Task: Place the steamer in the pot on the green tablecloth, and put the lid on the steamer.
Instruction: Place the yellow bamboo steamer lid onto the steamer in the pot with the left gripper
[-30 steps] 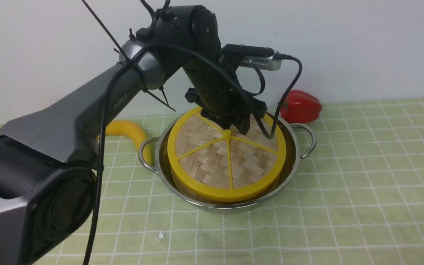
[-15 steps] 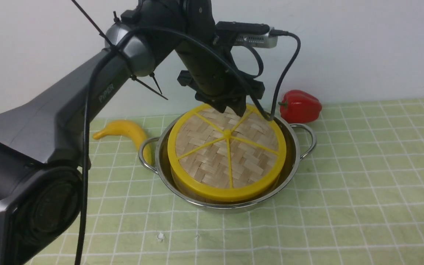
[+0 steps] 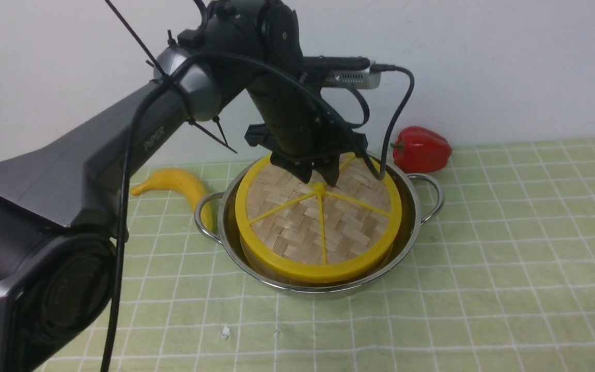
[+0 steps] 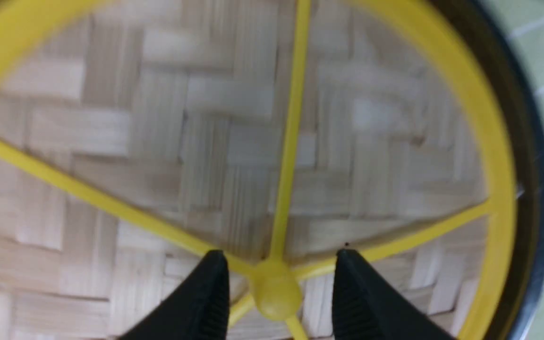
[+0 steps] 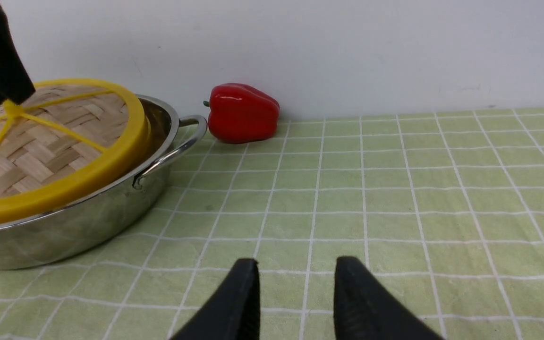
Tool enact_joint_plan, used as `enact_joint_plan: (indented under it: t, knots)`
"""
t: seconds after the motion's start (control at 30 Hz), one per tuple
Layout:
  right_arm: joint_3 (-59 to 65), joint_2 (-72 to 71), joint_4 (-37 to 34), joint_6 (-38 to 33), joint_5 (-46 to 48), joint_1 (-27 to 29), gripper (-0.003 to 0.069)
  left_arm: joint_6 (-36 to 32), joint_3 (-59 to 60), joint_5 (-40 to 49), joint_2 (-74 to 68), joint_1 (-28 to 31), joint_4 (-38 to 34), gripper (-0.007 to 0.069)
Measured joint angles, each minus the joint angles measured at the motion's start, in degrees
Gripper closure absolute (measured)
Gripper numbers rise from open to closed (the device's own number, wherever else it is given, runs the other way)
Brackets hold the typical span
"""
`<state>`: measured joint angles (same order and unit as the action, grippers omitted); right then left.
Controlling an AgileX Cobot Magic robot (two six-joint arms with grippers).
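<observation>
The woven lid with its yellow rim and spokes lies flat on the steamer, which sits inside the shiny pot and is almost wholly covered. The pot stands on the green tablecloth. My left gripper hangs just above the lid's centre. In the left wrist view this gripper is open, its black fingertips on either side of the yellow hub with gaps between. My right gripper is open low over bare cloth, to the right of the pot.
A red bell pepper lies behind the pot's right handle, against the white wall. A yellow banana lies to the left of the pot's left handle. The left arm's cable droops onto the lid's far edge.
The left gripper lifted up and back off the lid, then came down again, now over the hub. Lid, pot and right gripper have not moved.
</observation>
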<state>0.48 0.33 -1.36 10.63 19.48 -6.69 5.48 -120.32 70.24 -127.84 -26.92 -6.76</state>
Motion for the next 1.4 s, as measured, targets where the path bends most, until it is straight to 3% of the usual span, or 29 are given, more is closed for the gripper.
enact_joint_plan:
  t: [0.57, 1.4]
  knots:
    - [0.00, 0.00, 0.00, 0.00, 0.00, 0.00, 0.0417, 0.00, 0.65, 0.01, 0.05, -0.07, 0.78, 0.0499]
    - [0.00, 0.00, 0.00, 0.00, 0.00, 0.00, 0.0417, -2.38, 0.65, 0.01, 0.77, -0.07, 1.60, 0.0501]
